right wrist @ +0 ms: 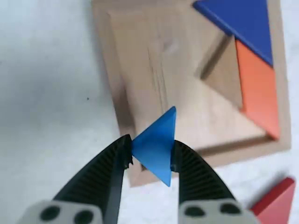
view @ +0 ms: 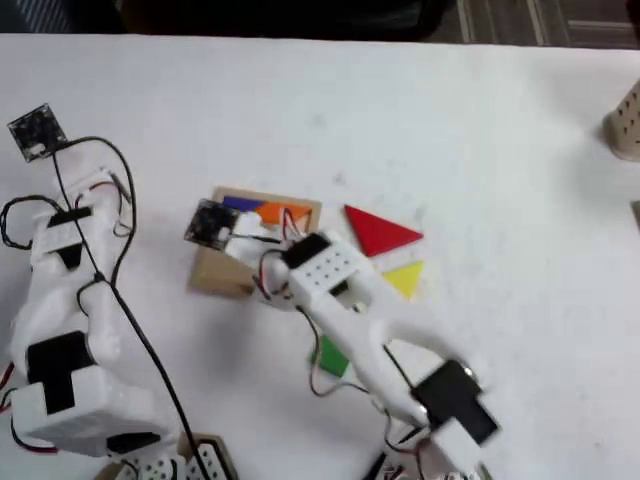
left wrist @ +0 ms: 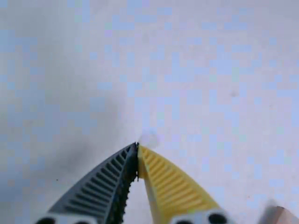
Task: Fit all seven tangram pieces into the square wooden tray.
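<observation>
Two pieces — dark blue (right wrist: 238, 23) and orange (right wrist: 257, 88) — line the tray's (right wrist: 154, 70) 12 o'clock edge seen from above, and the right gripper (right wrist: 152, 148), pinching the light-blue triangle (right wrist: 156, 137) over the rim, may let it twist and land straddling that rim.

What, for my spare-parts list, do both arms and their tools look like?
Both the left arm and right arm are white plastic shells with black motor blocks, looping black cables and small black camera boards. The left tool has one grey and one yellow ribbed finger; the right tool has two black ribbed fingers.
</observation>
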### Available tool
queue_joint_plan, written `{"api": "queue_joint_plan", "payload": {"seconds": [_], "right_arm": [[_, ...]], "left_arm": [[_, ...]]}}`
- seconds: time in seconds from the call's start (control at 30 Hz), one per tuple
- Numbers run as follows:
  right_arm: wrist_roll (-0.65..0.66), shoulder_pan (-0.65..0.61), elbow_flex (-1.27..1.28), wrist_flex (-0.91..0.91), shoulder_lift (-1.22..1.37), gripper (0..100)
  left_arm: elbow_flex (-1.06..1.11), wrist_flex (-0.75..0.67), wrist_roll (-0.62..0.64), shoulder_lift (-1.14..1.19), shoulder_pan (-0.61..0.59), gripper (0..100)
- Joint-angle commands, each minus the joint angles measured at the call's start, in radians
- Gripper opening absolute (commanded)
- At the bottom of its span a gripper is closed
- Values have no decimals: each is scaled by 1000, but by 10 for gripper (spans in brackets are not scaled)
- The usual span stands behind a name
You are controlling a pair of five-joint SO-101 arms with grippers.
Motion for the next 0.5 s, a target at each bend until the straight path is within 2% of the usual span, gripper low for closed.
{"api": "queue_joint_plan", "payload": {"seconds": [0.0, 0.33, 0.47], "right_arm": [[78, -15, -186, -5, 96, 22], [270, -81, -649, 294, 412, 22], [486, -130, -875, 512, 501, 21]], "left_arm": [[-72, 11, 11, 2, -10, 24], [-77, 6, 11, 7, -4, 24], [-77, 6, 9, 7, -4, 24]]}}
